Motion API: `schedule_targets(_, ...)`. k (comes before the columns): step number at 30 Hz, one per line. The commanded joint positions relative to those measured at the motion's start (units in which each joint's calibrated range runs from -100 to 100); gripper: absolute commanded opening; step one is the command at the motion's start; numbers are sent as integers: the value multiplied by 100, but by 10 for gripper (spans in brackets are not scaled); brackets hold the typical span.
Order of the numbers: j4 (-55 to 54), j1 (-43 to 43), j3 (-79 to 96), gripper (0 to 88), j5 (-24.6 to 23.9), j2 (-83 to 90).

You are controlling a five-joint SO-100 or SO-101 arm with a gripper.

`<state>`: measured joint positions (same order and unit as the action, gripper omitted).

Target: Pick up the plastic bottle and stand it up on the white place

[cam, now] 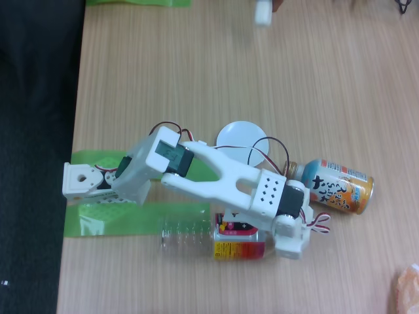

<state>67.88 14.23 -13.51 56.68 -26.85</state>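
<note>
The plastic bottle (196,237) lies on its side on the wooden table, its clear ribbed body pointing left and its pink, red and yellow label (239,245) toward the right. Its cap end is hidden under my gripper (286,241), which sits low over that end. How the jaws stand is hidden by the white gripper body. The white place (239,135) is a small round disc lying flat beyond the arm, partly crossed by the arm's wires.
An orange-and-blue can (340,186) lies on its side just right of the gripper. Green tape strips (131,219) mark the table by the arm base (82,180). The table's left edge runs beside the base. A blurred white object (262,12) sits at the top.
</note>
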Motion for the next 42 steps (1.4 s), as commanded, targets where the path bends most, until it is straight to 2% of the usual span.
schedule_targets(1,-16,-23,52,339,8,60)
schedule_targets(12,-50,14,70,333,-13,27)
schedule_targets(18,-42,6,70,203,-13,18)
schedule_targets(21,-33,6,70,176,-13,18)
schedule_targets(42,-16,-8,-21,172,-24,304)
